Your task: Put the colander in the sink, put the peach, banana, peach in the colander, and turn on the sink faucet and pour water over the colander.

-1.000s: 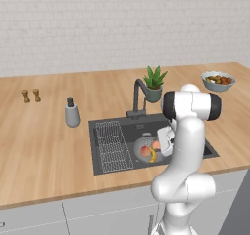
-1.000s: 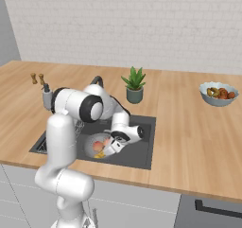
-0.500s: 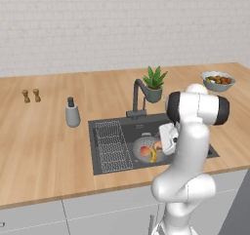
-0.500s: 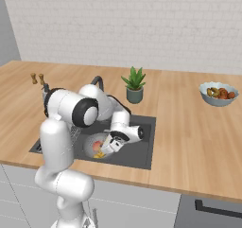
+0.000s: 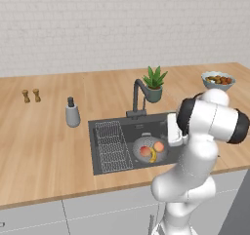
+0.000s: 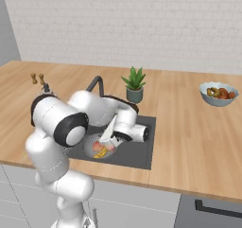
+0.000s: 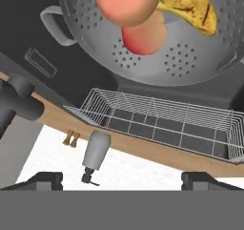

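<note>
Sat inside the dark grey rectangular recessed sink (image 5: 110,168), right of the wire grid rack (image 5: 113,144): the round silvery-grey perforated metal colander (image 5: 141,144). Held two rounded orange-pink peaches (image 5: 145,151) and the small curved yellow banana (image 5: 153,156), all three lying together in the bowl. From the hand camera, seen close: the colander's holed wall (image 7: 190,57), one peach (image 7: 126,2) large at the top, the banana (image 7: 188,7) beside it, touching.

Hung just above the colander, over the basin: the white arm's hand (image 6: 112,138), fingers (image 7: 40,179) spread wide apart with nothing between them.

Stood behind the sink, spout bent over the basin: the dark grey slim tall faucet (image 5: 137,96). Showed no stream of water anywhere.

Judged done: colander placed, all fruit loaded. Judged left: turning on the faucet and running water over the colander.

Elsewhere on the wooden desk (image 5: 39,141): a grey soap dispenser bottle (image 5: 72,114), a potted green plant (image 5: 154,84) and a blue-grey bowl of fruit (image 5: 218,79), all outside the sink.
</note>
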Tool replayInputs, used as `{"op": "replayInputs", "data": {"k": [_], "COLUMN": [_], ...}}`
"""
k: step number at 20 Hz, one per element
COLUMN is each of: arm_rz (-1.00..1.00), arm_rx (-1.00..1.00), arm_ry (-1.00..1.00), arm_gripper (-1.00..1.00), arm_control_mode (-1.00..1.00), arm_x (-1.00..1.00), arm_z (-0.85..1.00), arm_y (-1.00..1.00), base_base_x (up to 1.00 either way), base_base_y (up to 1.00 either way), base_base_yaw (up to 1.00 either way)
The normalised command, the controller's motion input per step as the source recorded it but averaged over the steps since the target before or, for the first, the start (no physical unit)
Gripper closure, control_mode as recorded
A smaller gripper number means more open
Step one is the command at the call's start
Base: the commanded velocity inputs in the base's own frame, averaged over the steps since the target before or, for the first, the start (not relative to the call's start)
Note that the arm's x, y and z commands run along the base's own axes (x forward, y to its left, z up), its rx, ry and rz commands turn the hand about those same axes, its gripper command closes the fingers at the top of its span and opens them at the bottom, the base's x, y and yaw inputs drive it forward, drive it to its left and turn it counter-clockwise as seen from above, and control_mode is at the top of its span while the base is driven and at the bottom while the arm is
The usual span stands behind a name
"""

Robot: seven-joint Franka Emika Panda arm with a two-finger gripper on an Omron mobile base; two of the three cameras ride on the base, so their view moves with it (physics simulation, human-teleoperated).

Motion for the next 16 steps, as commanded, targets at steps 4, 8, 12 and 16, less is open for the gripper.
{"op": "replayInputs", "data": {"k": [4, 8, 12, 16], "arm_rz": [-0.17, -0.1, -0.06, -0.05], "arm_rx": [0.27, 0.25, 0.17, 0.1], "arm_ry": [0.0, 0.0, 0.0, 0.01], "arm_gripper": [-1.0, -1.0, -1.0, -1.0], "arm_control_mode": [-1.0, -1.0, -1.0, -1.0], "arm_x": [-0.22, -0.06, 0.0, 0.0], "arm_z": [0.84, 0.76, 0.72, 0.56], "arm_y": [-0.21, -0.03, 0.0, 0.0], "base_base_x": [0.0, 0.0, 0.0, 0.0], "base_base_y": [0.0, 0.0, 0.0, 0.0], "base_base_yaw": [0.0, 0.0, 0.0, 0.0]}}
